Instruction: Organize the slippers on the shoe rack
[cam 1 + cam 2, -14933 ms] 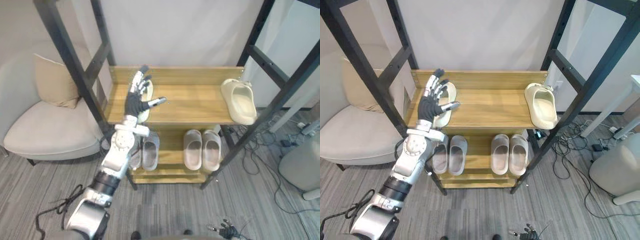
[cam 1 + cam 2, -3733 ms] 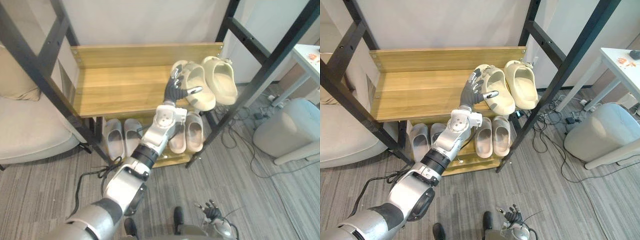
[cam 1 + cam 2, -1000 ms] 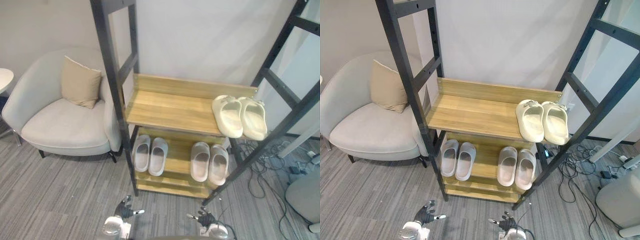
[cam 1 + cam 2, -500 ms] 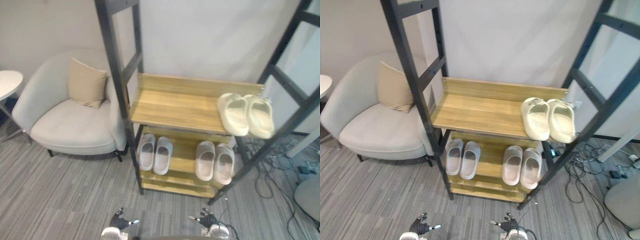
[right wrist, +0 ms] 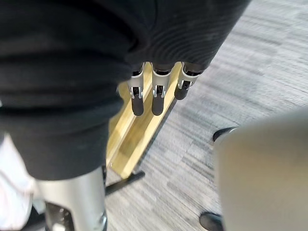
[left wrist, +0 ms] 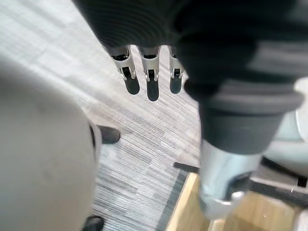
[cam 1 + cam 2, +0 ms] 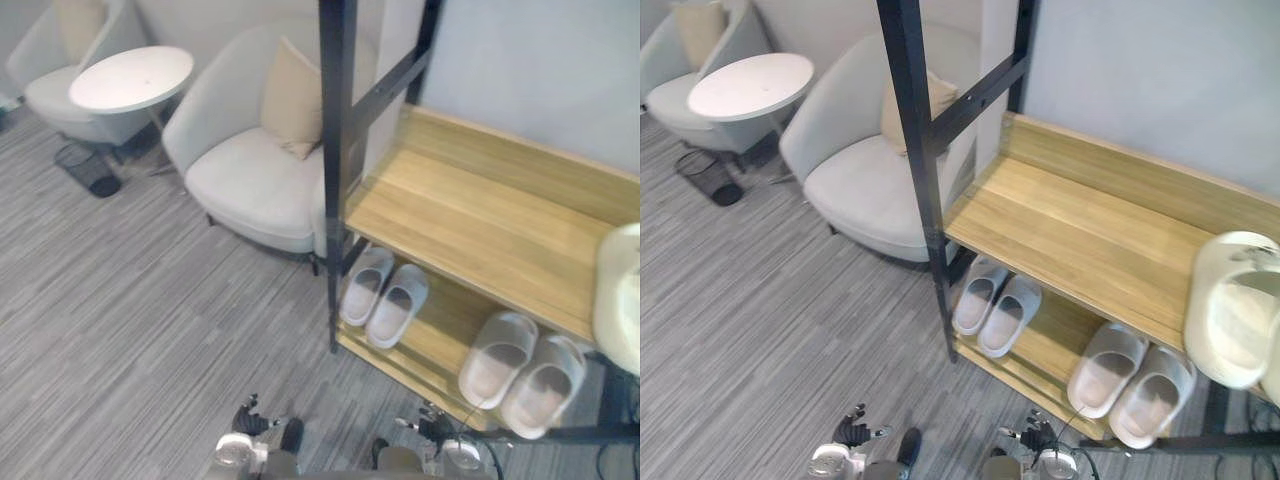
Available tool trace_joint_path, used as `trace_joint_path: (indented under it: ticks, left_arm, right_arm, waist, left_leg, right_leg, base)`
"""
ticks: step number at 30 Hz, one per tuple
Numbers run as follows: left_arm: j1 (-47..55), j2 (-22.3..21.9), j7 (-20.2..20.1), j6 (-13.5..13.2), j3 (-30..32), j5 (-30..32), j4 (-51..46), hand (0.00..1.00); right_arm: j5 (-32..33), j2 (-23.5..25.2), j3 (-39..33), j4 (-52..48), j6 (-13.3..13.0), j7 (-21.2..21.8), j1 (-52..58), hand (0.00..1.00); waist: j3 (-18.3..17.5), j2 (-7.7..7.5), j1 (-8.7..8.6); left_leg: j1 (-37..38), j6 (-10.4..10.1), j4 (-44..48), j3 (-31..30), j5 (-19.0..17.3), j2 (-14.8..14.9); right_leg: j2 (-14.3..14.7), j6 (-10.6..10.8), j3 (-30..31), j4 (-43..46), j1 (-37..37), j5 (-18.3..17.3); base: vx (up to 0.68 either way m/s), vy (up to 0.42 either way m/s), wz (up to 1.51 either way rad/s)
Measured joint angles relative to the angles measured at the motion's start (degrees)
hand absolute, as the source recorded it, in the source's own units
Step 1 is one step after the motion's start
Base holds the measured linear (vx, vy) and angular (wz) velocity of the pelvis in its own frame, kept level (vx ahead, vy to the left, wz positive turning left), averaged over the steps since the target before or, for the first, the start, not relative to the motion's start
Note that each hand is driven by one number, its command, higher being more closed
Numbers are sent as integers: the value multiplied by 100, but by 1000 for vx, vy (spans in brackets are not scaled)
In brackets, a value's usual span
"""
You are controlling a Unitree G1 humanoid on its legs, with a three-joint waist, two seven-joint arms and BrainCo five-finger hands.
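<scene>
My left robot hand (image 6: 152,84) and right robot hand (image 5: 158,96) hung low over the floor, fingers straight, holding nothing. My head had just turned left. The cream slippers (image 7: 1238,310) sat at the right end of the shoe rack's (image 7: 1080,235) top shelf, with the grey slippers (image 7: 997,303) below. I think the job was done.

Pale armchair (image 7: 250,185) with beige cushion (image 7: 290,100); round white table (image 7: 130,78) beside.
</scene>
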Motion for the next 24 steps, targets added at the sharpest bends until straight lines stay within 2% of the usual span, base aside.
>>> trace_joint_path:
  ticks: [1, 2, 5, 6, 7, 8, 10, 12, 14, 15, 16, 18, 20, 21, 23, 24]
  left_arm:
    - [-29, -12, -16, 2, -12, 1, -1, 0]
    - [-39, -28, -49, 2, -17, 4, -1, 0]
    - [-40, 86, -91, -3, -121, 5, -45, 0]
    - [-135, 149, -103, 3, -246, 17, -39, 0]
    - [-171, 181, -105, 13, -250, 29, -2, 0]
    - [-173, 184, -105, 20, -255, 58, 19, 0]
    - [-178, 203, -106, 17, -330, 79, 28, 0]
    - [-227, 260, -116, 11, -438, 80, 19, 0]
    - [-201, 346, -135, 21, -469, 77, 43, 0]
    - [-169, 384, -134, 30, -469, 75, 48, 0]
    - [-144, 409, -135, 41, -505, 74, 57, 0]
    - [-30, 450, -108, 44, -490, 62, 76, 0]
    - [33, 441, -89, 45, -435, -13, 141, 0]
    - [18, 430, -90, 42, -433, -50, 147, 0]
    - [-23, 405, -96, 35, -433, -48, 191, 0]
    - [-33, 396, -103, 32, -429, -48, 242, 0]
  right_arm:
    - [0, -4, -5, 0, 1, -5, -51, 0]
    - [2, -27, -32, 0, 1, -11, -69, 0]
    - [5, -22, -201, -12, -4, -11, -104, 0]
    - [6, -12, -212, -11, -7, -10, -118, 0]
    - [10, 8, -209, -1, -1, -9, -119, 0]
    - [13, -20, -210, -6, 1, -8, -134, 0]
    - [17, 18, -218, -5, 27, -5, -15, 0]
    - [15, 68, -224, -5, 36, 3, -38, 0]
    - [12, 151, -209, 0, 58, 5, -136, 0]
    - [12, 179, -204, 0, 62, 6, -175, 0]
    - [11, 210, -202, -5, 60, 12, -175, 0]
    - [2, 214, -200, -3, 68, 17, -141, 0]
    - [3, 186, -190, -14, 59, 20, -107, 0]
    - [5, 152, -169, -12, 49, 23, -105, 0]
    - [9, 111, -183, -4, 28, 19, -53, 0]
    - [57, 134, -241, -20, 7, 22, -25, 0]
  waist:
    - [15, 7, -27]
    - [32, 0, -71]
    - [38, -160, -77]
    - [44, -193, -149]
    - [74, -165, -131]
    - [85, -86, -137]
    - [108, -153, -152]
    - [93, -159, -185]
    - [101, -167, -157]
    - [107, -171, -137]
    - [139, -122, -139]
    - [108, -195, -137]
    - [104, -121, -158]
    - [100, -105, -174]
    - [96, -110, -260]
    - [77, -150, -295]
  left_leg:
    - [-118, 138, 299, 614, -113, 88]
    - [-179, 174, 454, 1126, -182, 152]
    - [-219, 368, 296, 1325, -75, -103]
    - [-211, 557, 214, 1710, -207, -148]
    - [-312, 714, 851, 2481, -623, 185]
    - [-345, 576, 1152, 2722, -767, 365]
    - [-292, 626, 1044, 2331, -818, 37]
    - [-272, 695, 790, 1988, -741, -243]
    - [-287, 711, 870, 1658, -878, -342]
    - [-210, 722, 861, 1519, -906, -387]
    - [-29, 716, 761, 1320, -919, -470]
    - [381, 646, 360, 1102, -865, -637]
    - [773, 634, -84, 748, -771, -746]
    - [919, 679, -292, 540, -737, -787]
    - [1105, 650, -554, 112, -701, -876]
    - [1165, 639, -573, -70, -718, -954]
  right_leg:
    - [-33, 0, -148, -27, 46, 0]
    - [-43, 2, -322, -41, 118, -8]
    - [-220, 77, -700, -157, 298, -146]
    - [-417, 139, -1009, -255, 351, -126]
    - [-432, 219, -1187, -213, 425, -170]
    - [-396, 279, -1317, -197, 545, -220]
    - [-545, 216, -1518, -153, 762, -297]
    - [-607, 48, -1506, -22, 780, -185]
    - [-752, 71, -1436, 1065, 492, -105]
    - [-831, 59, -1315, 1664, 282, 22]
    - [-828, 30, -1029, 2389, 11, -20]
    - [-567, 88, -507, 2667, -192, -383]
    - [-52, 36, -57, 2386, -506, -610]
    - [217, 37, 97, 2109, -714, -620]
    - [485, -46, 256, 1402, -951, -493]
    - [485, -168, 311, 1104, -972, -381]
  base:
    - [57, -7, 84]
    - [83, 32, 95]
    - [114, 80, 88]
    - [120, 180, 94]
    - [135, 166, 100]
    - [166, 170, 93]
    - [168, 157, 107]
    - [114, 155, 108]
    - [166, 191, 85]
    - [161, 158, 78]
    - [187, 115, 87]
    - [192, 47, 74]
    - [230, 2, 71]
    - [176, -15, 89]
    - [235, -84, 118]
    - [297, -134, 139]
